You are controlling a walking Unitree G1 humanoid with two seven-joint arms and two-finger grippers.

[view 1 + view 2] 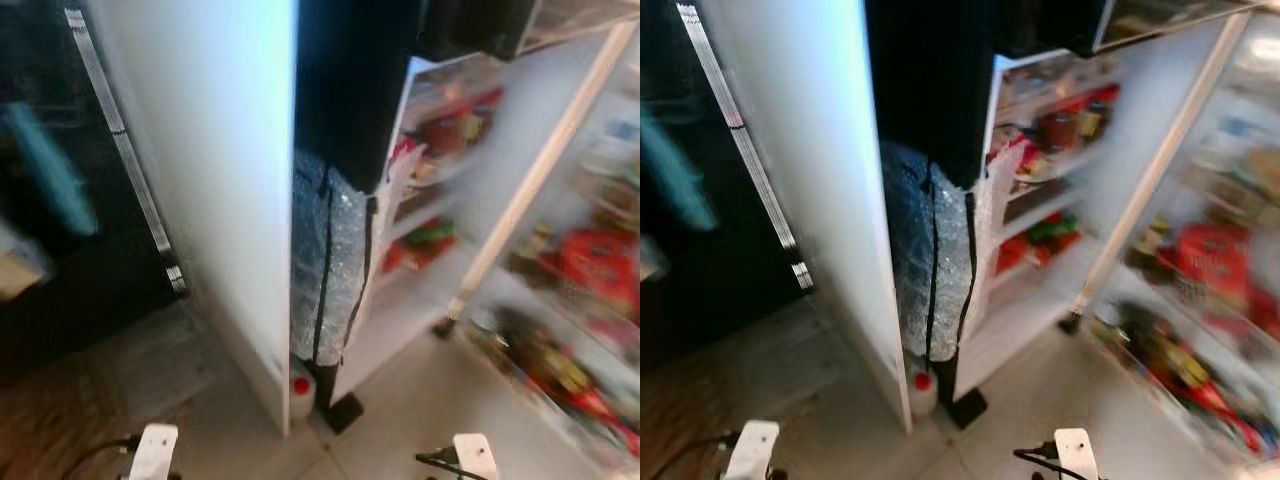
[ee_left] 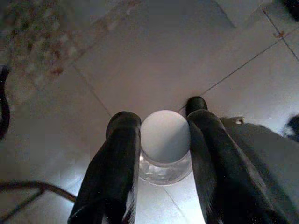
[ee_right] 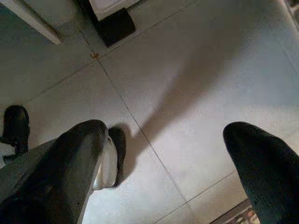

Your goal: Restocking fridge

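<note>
The left gripper [image 2: 161, 140] has its jaws clenched on a white-capped bottle [image 2: 165, 142] above the floor tiles [image 2: 154, 60]. Right gripper [image 3: 163, 154]: jaws released, idle. The fridge [image 1: 1040, 300] stands open ahead; motion blur suggests walking, so the bottle could slip.

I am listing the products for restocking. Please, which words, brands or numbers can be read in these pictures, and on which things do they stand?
No text can be read in any view.
Red packages in the fridge door: print is blurred, not legible.
Jars and packs on the fridge shelves: labels blurred, not legible.
White-capped bottle held in the left pincer: no print shows on the cap.
Bottle with a red cap on the floor by the fridge: no legible label.
</note>
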